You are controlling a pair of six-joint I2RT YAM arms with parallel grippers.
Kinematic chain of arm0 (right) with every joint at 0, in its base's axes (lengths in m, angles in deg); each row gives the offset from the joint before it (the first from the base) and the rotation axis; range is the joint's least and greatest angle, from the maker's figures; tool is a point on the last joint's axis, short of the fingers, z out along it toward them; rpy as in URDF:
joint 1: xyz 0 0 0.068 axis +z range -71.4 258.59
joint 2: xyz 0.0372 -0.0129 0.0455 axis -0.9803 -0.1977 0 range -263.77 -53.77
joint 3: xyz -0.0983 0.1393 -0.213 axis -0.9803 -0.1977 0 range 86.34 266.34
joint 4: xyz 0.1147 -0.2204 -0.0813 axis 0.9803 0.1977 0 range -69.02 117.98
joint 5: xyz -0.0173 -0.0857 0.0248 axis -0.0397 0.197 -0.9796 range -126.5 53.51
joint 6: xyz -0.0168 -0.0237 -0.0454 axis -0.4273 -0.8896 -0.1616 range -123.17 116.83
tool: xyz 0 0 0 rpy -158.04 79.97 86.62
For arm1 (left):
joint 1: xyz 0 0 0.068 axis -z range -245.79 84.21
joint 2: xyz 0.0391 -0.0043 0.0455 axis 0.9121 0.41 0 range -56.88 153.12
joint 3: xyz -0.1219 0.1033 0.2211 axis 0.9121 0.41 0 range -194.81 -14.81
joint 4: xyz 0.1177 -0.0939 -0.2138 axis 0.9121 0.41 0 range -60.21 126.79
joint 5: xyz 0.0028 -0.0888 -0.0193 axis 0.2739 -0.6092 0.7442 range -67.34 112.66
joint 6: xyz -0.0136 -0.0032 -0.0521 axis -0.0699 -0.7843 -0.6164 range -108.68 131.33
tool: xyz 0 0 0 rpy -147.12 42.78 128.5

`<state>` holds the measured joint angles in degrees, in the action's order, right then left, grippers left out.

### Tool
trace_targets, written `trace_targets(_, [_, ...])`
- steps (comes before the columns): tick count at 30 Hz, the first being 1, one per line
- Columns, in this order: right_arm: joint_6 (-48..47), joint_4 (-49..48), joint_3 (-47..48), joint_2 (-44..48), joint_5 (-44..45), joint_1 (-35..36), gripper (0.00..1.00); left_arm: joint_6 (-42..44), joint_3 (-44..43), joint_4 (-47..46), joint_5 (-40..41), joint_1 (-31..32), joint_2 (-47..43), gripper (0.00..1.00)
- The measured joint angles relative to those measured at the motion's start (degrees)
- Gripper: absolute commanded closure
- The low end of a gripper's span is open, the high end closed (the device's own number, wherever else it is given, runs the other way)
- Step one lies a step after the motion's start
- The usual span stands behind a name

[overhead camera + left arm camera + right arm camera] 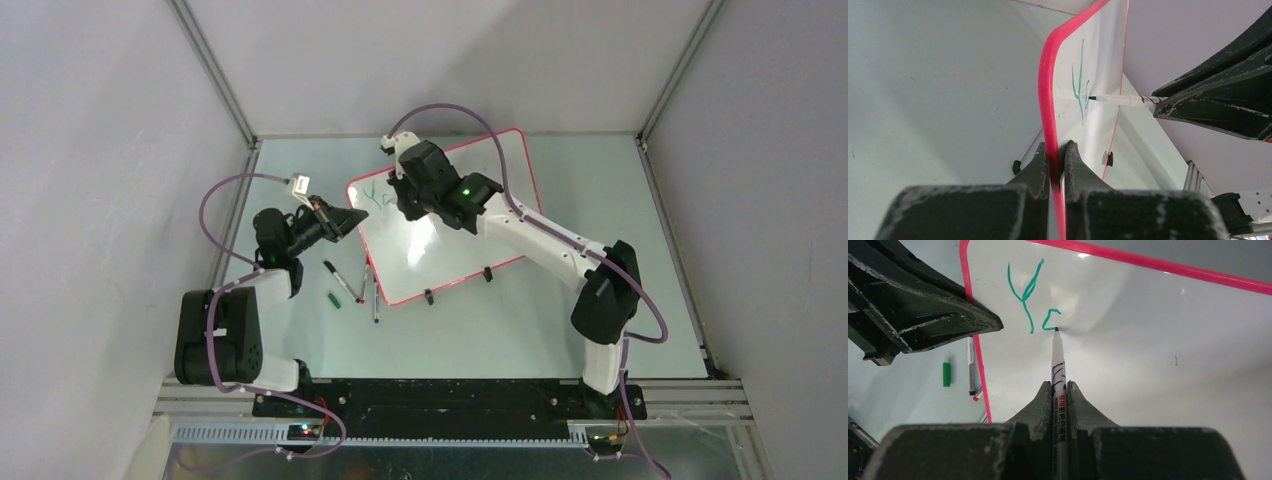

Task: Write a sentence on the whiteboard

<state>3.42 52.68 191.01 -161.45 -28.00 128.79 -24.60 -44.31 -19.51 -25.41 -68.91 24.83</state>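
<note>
Table [560,330]: pale surface, arm bases along its near edge.

Whiteboard [440,265]: we found it propped up at a slant on the table at far centre, turned askew, with its red-pink rim all around and two black clip feet [428,296] on the near long edge.

Left claw [1055,150]: we saw it closed tight on the board's left rim near the far-left corner, one finger on each face of the board.

Right claw [1060,387]: it reached over the board's far-left part and was clamped on a white marker [1058,360]. The barrel ran out between the fingers, and the tip touched the board.

Loose markers [342,281]: several lay on the table just off the board's near-left corner, one of them partly under the rim.

Sentence [1024,300]: we read only a start in teal-green near the far-left corner, a tall "Y" and a small unfinished stroke beside it. The marker tip sat at the end of that stroke.

Green cap [337,301]: it lay on the table beside the loose markers, apart from the board.
</note>
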Motion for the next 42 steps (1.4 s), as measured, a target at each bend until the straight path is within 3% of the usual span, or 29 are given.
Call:
trace_targets(30, [0.33, 1.18, 4.35, -1.55, 0.39, -0.76, 1.00, 0.11, -0.15, 0.39, -0.09, 0.02, -0.09, 1.00])
trace_targets(42, [0.50, 1.57, 4.33, -1.53, -3.80, -0.85, 1.00, 0.39, -0.15, 0.37, -0.09, 0.07, -0.13, 1.00])
